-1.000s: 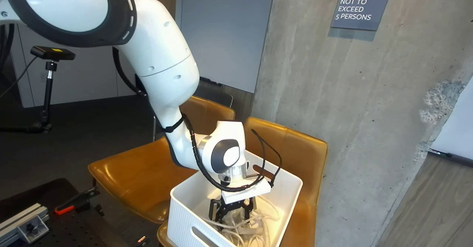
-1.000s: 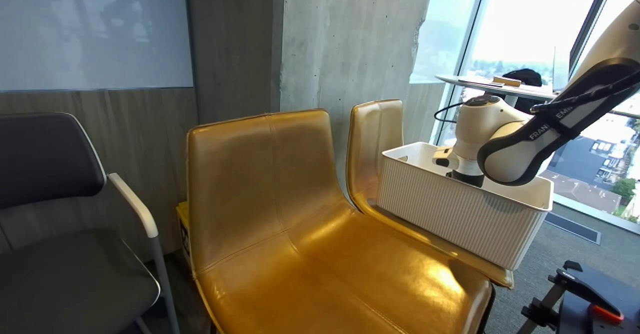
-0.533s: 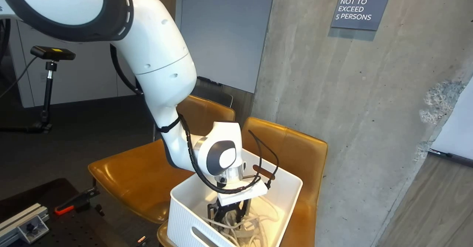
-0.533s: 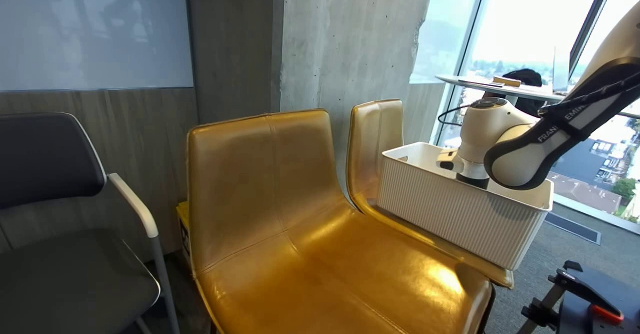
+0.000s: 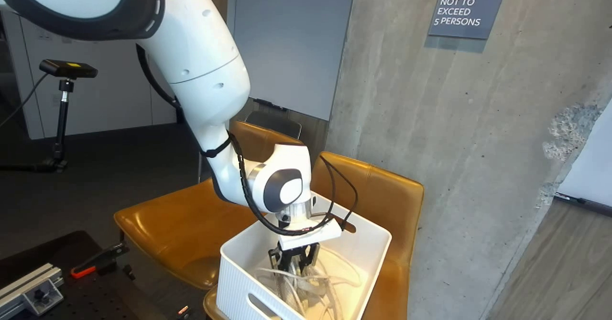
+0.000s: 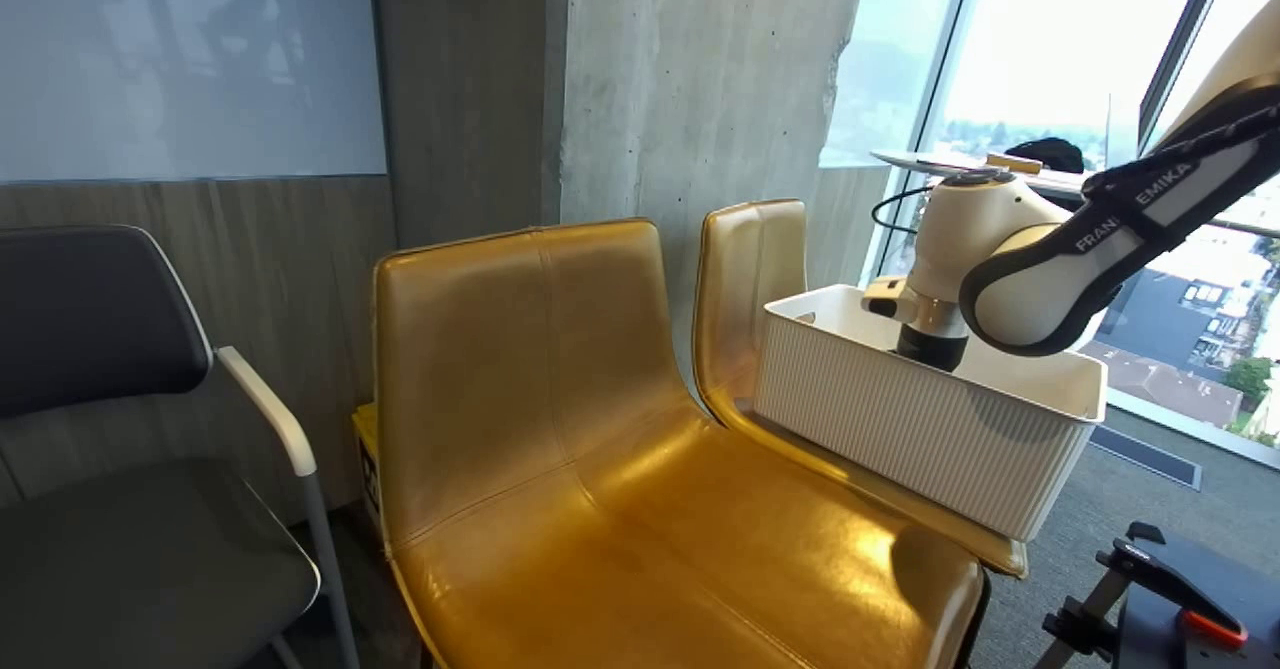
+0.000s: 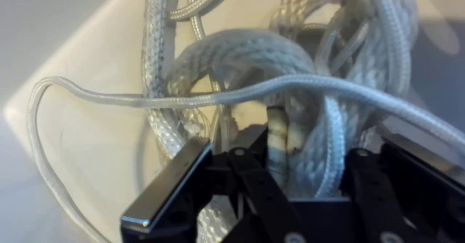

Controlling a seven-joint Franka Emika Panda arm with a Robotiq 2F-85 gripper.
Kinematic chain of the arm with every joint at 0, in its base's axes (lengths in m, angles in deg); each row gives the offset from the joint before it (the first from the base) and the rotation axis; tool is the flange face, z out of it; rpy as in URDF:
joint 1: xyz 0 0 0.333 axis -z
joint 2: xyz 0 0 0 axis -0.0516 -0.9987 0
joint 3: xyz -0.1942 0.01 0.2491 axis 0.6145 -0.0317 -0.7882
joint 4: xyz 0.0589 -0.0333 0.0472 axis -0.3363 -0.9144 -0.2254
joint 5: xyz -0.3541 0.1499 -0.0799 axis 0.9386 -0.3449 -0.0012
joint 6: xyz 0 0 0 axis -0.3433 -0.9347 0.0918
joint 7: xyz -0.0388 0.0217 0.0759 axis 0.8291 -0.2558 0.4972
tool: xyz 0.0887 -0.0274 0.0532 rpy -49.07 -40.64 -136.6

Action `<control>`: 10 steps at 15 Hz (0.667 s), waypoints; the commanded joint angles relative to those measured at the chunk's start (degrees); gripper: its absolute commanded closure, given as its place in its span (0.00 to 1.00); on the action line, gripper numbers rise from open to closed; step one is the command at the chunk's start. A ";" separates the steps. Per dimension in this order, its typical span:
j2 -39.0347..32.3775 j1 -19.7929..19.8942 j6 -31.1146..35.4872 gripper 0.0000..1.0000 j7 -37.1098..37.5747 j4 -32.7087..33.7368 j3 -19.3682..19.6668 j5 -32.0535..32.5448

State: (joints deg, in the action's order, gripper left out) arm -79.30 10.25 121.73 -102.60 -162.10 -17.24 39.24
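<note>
A tangle of whitish braided cords lies in a white ribbed bin, whose side wall hides it in an exterior view. Inside the bin, my gripper points down with its jaws drawn in around part of the bundle. In the wrist view, a thin cord and a flat braided sleeve pass between the black fingers. Cord covers the fingertips there, so the exact contact is hidden. One loose strand curves out over the bin floor at the left.
The bin rests on a tan leather chair. Beside it stands a second tan chair, with a grey armchair farther off. A dark table holds a clamp. Behind the chairs rises a concrete pillar.
The jaws have come together from wide open around the cords. After dipping slightly, the arm is back at about its earlier height, and the cords at the gripper still lie in the bin.
</note>
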 commanded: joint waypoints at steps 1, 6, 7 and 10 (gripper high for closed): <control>5.85 0.59 -3.18 1.00 -1.89 -0.82 -4.29 -3.62; 9.76 -0.81 -8.33 1.00 -3.36 4.04 -6.84 -6.04; 10.03 -1.59 -9.59 1.00 -3.36 6.21 -7.06 -6.13; 10.00 -4.17 -13.39 1.00 -3.79 13.37 -7.34 -5.65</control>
State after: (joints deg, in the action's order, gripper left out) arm -69.53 8.25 112.98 -104.49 -155.04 -24.07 34.86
